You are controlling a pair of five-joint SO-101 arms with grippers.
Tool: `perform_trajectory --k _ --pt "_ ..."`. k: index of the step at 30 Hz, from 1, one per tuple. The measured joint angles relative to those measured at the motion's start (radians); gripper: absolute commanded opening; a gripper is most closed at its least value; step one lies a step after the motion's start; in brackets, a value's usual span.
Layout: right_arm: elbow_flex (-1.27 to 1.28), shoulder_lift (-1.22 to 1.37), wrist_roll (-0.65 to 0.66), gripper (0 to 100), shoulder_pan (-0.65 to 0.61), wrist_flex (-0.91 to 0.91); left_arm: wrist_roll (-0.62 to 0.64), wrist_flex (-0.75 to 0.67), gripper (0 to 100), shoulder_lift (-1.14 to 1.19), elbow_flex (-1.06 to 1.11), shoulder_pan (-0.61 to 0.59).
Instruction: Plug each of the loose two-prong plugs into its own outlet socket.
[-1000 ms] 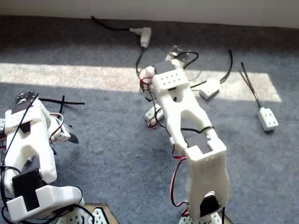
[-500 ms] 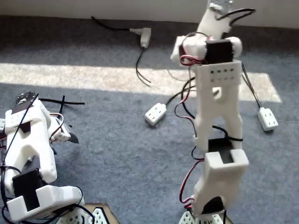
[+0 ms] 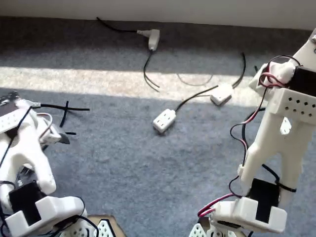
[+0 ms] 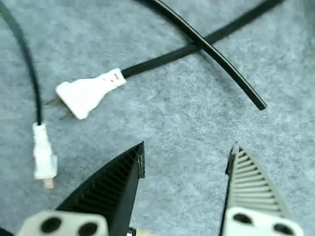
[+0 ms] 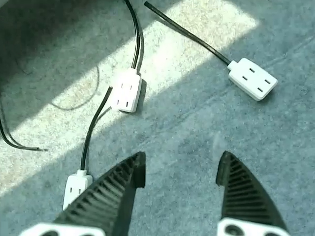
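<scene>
**Item: two-prong plug** (image 4: 86,94). White moulded body on a black cord, lying flat on the grey carpet (image 3: 123,163) just ahead of the left gripper (image 4: 187,150), both prongs pointing away from the cord. The left arm sat at the lower left of the high view.

**Handling (judged).** Light and rigid. The smooth plastic looked somewhat slippery, and the thin prongs could bend. The cord was stiff enough to drag or twist the plug once lifted. The best hold seemed to be across the broad flat sides of the body, behind the prongs, so that they stay free for insertion.

**Tools.** The left gripper's jaws stood wide apart with nothing between them. The right gripper (image 5: 182,158) was likewise spread and empty, hanging above the carpet at the right edge of the high view.

**Receptacles.** Centre socket (image 3: 164,120) lay mid-frame in shadow. Sunlit socket (image 3: 221,94) lay up and to its right in the bright band. The third socket (image 5: 252,79) appeared under the right wrist camera, well apart from the other two.

**Also present.** A second plug (image 3: 153,38) lay at the top centre, near the wall. A small white connector (image 4: 43,157) lay beside the first plug.

**Obstructions.** Black cords (image 4: 211,49) crossed one another just beyond the plug. They could snag a finger or trail along with it. All sockets lay well away from the left arm.
</scene>
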Motion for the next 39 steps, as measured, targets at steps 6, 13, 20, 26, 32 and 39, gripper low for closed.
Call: perform_trajectory --k 6,13,20,26,32,39 --pt "0.334 -0.117 0.003 23.0 -0.098 -0.037 -0.204 0.298 28 -0.006 -0.319 -0.341" --pt "0.669 -0.15 0.003 23.0 -0.061 -0.253 -0.508 0.325 28 -0.008 -0.313 -0.595" --pt "0.878 -0.15 0.003 23.0 -0.029 -0.433 -0.54 0.183 28 -0.009 -0.071 -0.629" --pt "1.079 -0.15 0.003 23.0 -0.029 -0.62 -0.54 -0.095 28 -0.009 0.152 -0.629" --pt "1.142 -0.152 0.003 23.0 -0.031 -0.701 -0.54 -0.265 28 -0.009 0.256 -0.626" --pt "1.142 -0.153 0.003 23.0 -0.031 -0.709 -0.516 -0.311 17 -0.009 0.302 -0.6"
